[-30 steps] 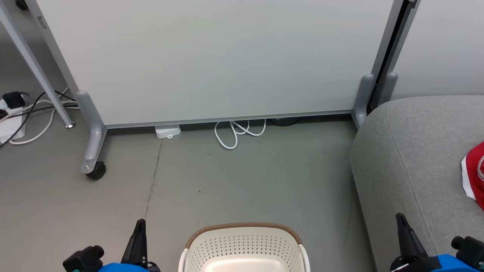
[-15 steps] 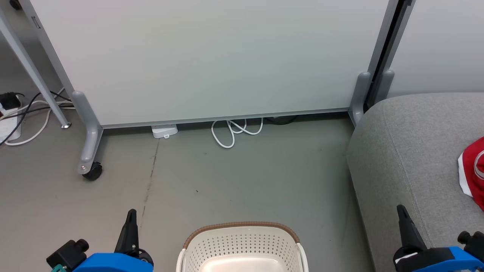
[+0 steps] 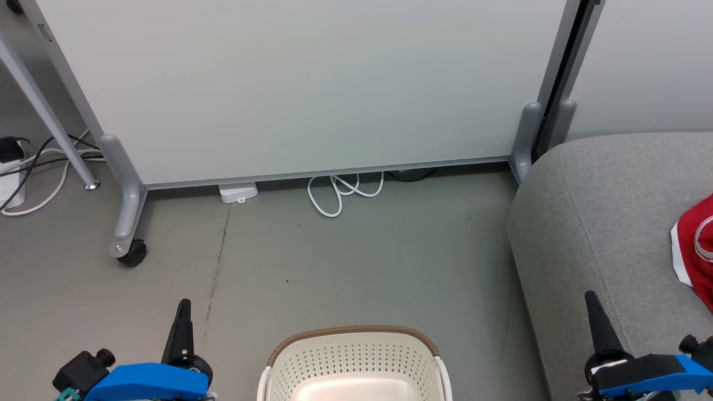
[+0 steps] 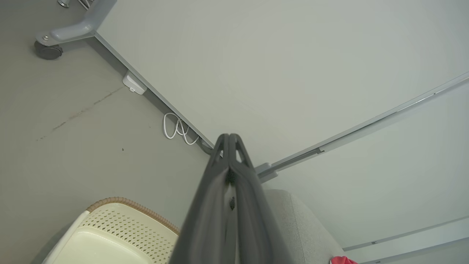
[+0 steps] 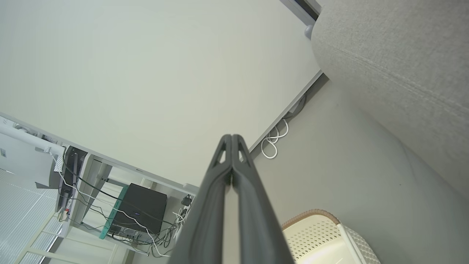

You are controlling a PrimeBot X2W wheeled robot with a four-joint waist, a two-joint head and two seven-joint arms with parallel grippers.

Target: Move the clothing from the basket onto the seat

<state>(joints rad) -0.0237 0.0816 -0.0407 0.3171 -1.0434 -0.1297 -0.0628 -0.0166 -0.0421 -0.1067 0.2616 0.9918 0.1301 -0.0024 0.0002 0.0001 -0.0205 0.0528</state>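
Note:
The cream basket (image 3: pixel 351 362) with its brown rim sits on the floor at the bottom centre; the part of its inside that shows holds nothing. It also appears in the left wrist view, basket (image 4: pixel 117 234), and the right wrist view, basket (image 5: pixel 322 234). Red clothing (image 3: pixel 699 245) with white edging lies on the grey seat (image 3: pixel 601 234) at the right edge. A scrap of that clothing (image 4: pixel 342 260) shows on the seat (image 4: pixel 300 227). My left gripper (image 3: pixel 184 306) is shut, left of the basket. My right gripper (image 3: pixel 589 298) is shut over the seat's front corner. Both hold nothing.
A pale partition panel (image 3: pixel 312 83) on castor feet (image 3: pixel 131 253) stands across the back. White cable loops (image 3: pixel 342 192) and a small white box (image 3: pixel 238 193) lie at its base. More cables (image 3: pixel 33 167) trail at far left. Bare grey floor (image 3: pixel 362 262) lies between panel and basket.
The head view has shifted slightly, so the scene slid left and up. Both grippers sit a little higher and more of their blue bodies shows. Both stay shut.

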